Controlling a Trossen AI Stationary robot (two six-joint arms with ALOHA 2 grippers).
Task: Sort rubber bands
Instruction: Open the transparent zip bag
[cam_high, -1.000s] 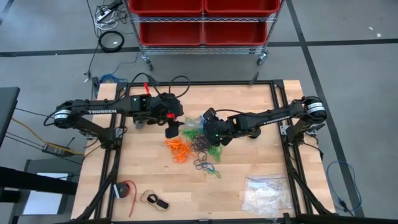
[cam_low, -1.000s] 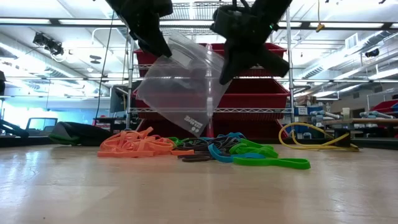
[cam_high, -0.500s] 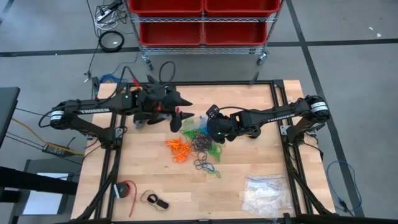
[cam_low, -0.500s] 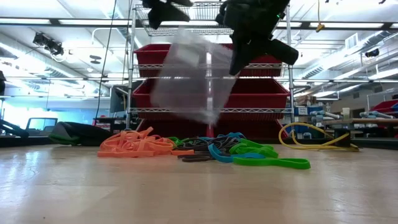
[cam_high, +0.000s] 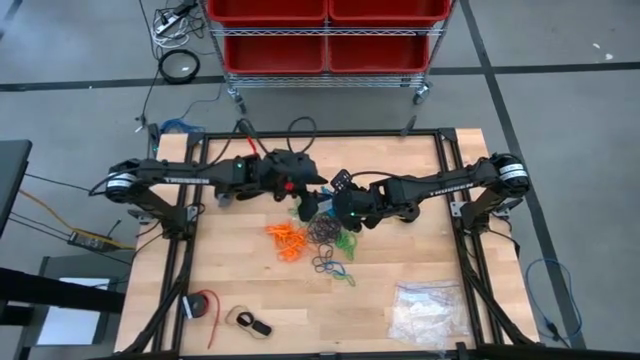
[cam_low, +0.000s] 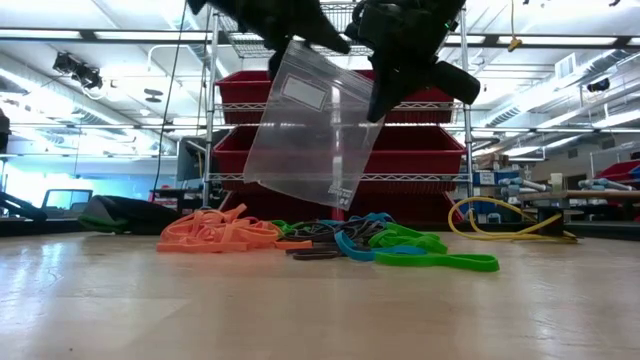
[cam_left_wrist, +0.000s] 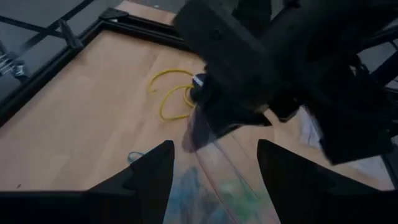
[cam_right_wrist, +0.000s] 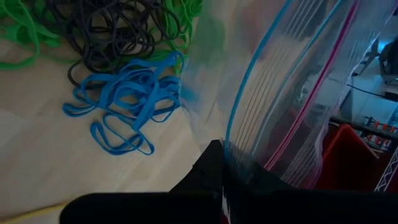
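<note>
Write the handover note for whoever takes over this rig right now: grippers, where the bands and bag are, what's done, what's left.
Right gripper: shut on the clear bag at its top edge, holding it up above the pile.
Left gripper: open, right by the bag's top, gripping nothing.
Bands: all on the table in one loose heap under the bag, roughly by colour: orange, green, blue, black.
A few spare clear plastic bags lie at the table's near right corner, untouched.
Done: bag lifted. The bag looks empty.
Left: open the bag's mouth, then sort the bands.
</note>
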